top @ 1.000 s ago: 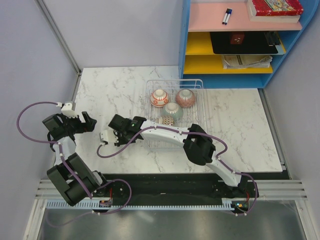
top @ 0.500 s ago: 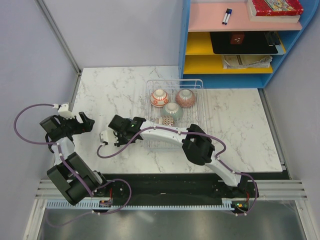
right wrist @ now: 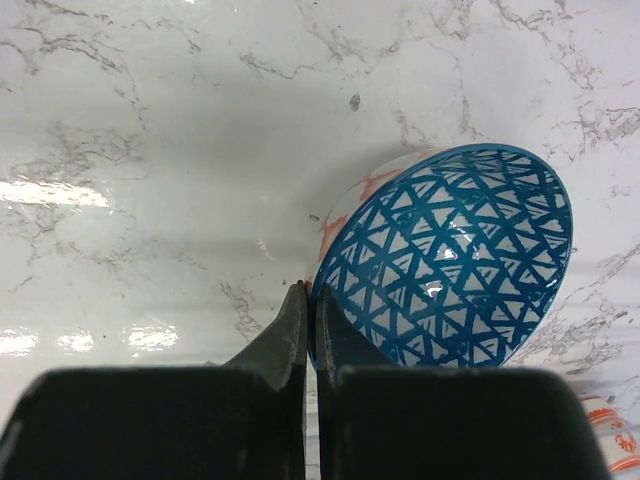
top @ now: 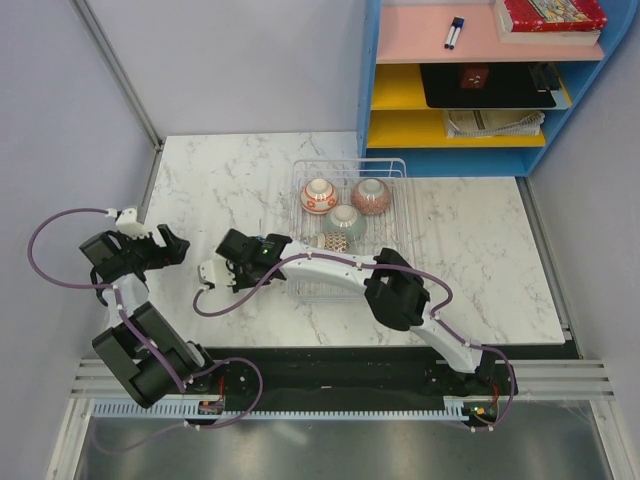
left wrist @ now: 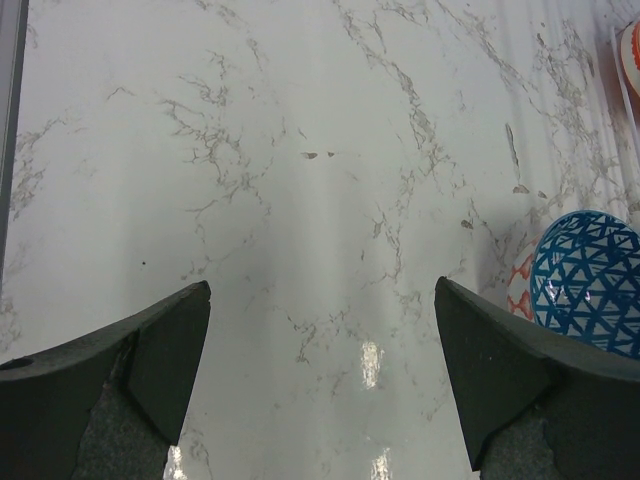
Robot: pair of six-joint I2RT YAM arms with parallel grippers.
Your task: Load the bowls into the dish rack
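Observation:
My right gripper is shut on the rim of a blue-triangle bowl, which is tilted on its side low over the marble table, left of the dish rack. In the top view this bowl shows only as a small blue patch at the right gripper. It also shows at the right edge of the left wrist view. The rack holds a red-and-white bowl, a reddish bowl, a pale green bowl and a patterned bowl partly hidden by my right arm. My left gripper is open and empty.
A blue shelf unit with books and pens stands at the back right, behind the rack. Grey walls close the table's left side and back. My right arm lies across the rack's front edge.
My left gripper has drawn back a little to the left. My right gripper and the blue bowl have barely shifted.

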